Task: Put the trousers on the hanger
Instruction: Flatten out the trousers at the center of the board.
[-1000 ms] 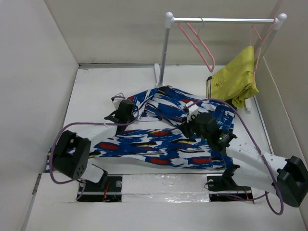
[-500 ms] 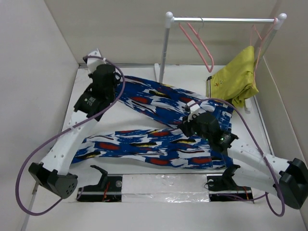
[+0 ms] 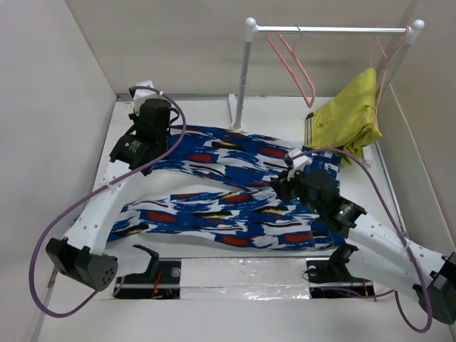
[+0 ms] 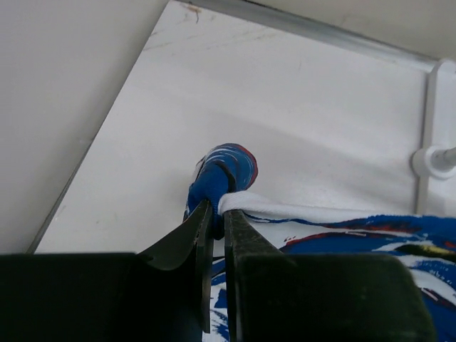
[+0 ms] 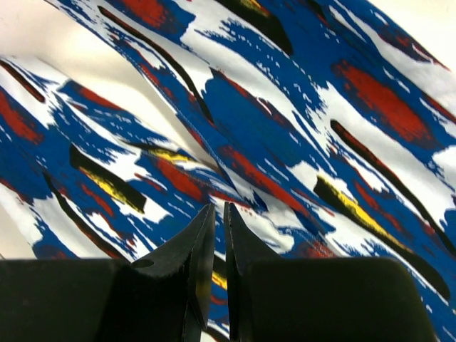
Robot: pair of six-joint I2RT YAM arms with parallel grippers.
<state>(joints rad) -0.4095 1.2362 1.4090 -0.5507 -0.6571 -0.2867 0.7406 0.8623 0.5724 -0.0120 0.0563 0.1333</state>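
The trousers [image 3: 228, 206] are spread across the middle of the desk [image 3: 206, 110], from its far left corner towards its right edge. One end is clamped in the left gripper [image 4: 217, 203] close to the far left corner and the side wall [image 3: 50, 107]. The right gripper [image 5: 219, 210] is closed and empty above the trousers. One hanger [image 3: 296, 68] is hung on the rail [image 3: 328, 30] above the far edge, apart from the yellow-green garment [image 3: 349, 117]. Bare desk is left along the far edge.
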